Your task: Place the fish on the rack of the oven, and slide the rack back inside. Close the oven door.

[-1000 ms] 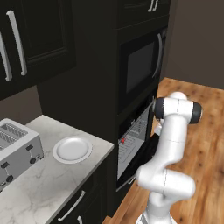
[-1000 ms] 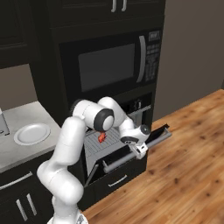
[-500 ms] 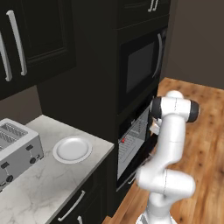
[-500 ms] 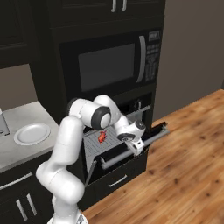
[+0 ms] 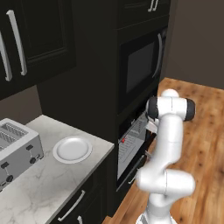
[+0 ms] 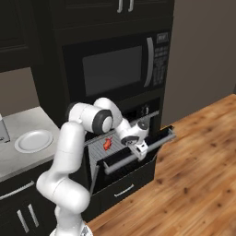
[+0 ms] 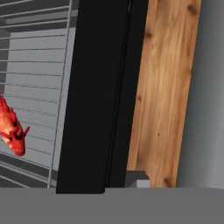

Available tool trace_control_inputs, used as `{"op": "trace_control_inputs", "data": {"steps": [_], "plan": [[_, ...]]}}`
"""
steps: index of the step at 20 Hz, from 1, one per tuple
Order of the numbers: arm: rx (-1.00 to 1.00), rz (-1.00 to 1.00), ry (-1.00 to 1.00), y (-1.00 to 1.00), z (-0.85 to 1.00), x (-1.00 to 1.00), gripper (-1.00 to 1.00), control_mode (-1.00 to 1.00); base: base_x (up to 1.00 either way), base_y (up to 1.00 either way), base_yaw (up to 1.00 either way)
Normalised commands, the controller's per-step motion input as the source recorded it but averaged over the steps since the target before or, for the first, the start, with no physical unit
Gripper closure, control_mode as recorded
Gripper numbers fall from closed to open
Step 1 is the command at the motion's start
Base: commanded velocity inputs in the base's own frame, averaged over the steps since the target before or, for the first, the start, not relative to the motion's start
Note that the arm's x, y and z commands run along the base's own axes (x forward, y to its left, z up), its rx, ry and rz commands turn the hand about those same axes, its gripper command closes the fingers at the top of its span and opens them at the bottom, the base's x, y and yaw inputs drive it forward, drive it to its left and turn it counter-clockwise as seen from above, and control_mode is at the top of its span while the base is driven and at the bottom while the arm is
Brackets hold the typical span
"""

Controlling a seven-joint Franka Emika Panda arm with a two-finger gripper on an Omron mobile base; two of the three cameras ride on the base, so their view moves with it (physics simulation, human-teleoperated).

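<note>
- Fish [image 6: 107, 144] lies on the rack [image 6: 99, 148] inside the oven [image 6: 124, 152], so the placing looks done; in the hand view it sits up and to the left of the fingers, beyond the door's edge.
- Rack appears to be back within the cavity, though I cannot tell whether it is pushed fully home.
- Oven door [image 6: 138, 150] is partly raised, not yet shut; closing it is what remains.
- Fingers [image 6: 139, 148] are at the door's upper edge, near its handle; whether they are clenched on the door or merely pressing it I cannot tell.
- White plate [image 5: 72, 148] on the counter [image 5: 39, 188], well away from the fingers, holds nothing.
</note>
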Motion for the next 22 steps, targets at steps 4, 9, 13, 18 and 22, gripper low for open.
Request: {"op": "trace_control_inputs", "data": {"steps": [4,9,13,18,22], "plan": [[-0.03,0.13,0.11,1.00,0.24,0.45,-1.00,-1.00,0.00,0.00,0.00],[-0.14,0.06,0.14,1.00,0.02,0.54,-1.00,-1.00,0.00,0.00,0.00],[-0.04,0.09,0.10,0.97,0.07,0.38,-1.00,-1.00,0.00,0.00,0.00],[0.11,0.13,0.06,0.32,0.09,0.06,-1.00,-1.00,0.00,0.00,0.00],[0.42,0.21,0.07,0.00,0.17,0.00,-1.00,-1.00,0.00,0.00,0.00]]}}
